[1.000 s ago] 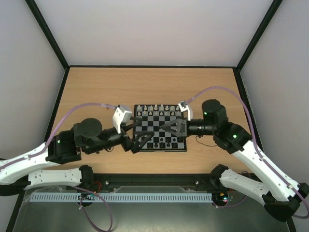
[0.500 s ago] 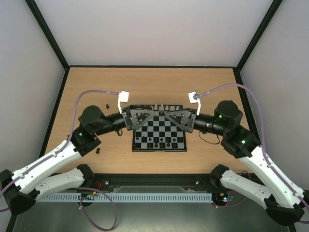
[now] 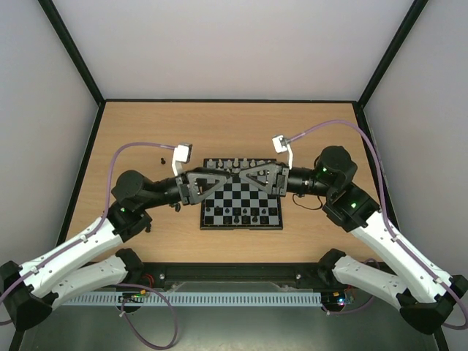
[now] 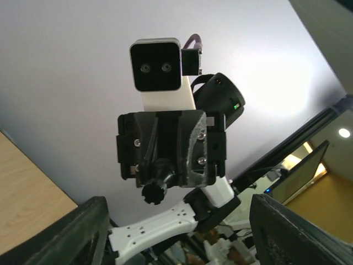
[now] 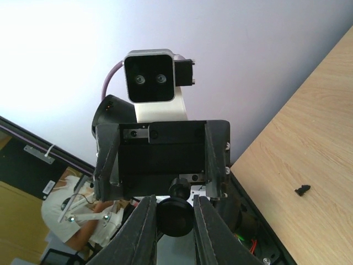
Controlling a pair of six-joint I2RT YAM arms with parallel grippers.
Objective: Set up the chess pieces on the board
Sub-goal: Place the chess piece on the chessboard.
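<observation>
right end effector [image 5: 173,200] pinches a black chess piece [image 5: 175,218]; left end effector [image 4: 177,204] wide open, holding nothing (both over board [image 3: 245,194] far edge).

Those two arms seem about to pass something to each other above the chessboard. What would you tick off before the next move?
1. Right fingers shut on the black chess piece: ok.
2. Left fingers spread wide to receive it: ok.
3. Both arms' fingers facing each other above the board: ok.
4. Piece inside the gap of the left fingers: cannot tell, depth is unclear.
5. All black pieces on the board: not ok, loose black pieces lie on the table to its left.
6. Which kind of piece is held: cannot tell.
</observation>
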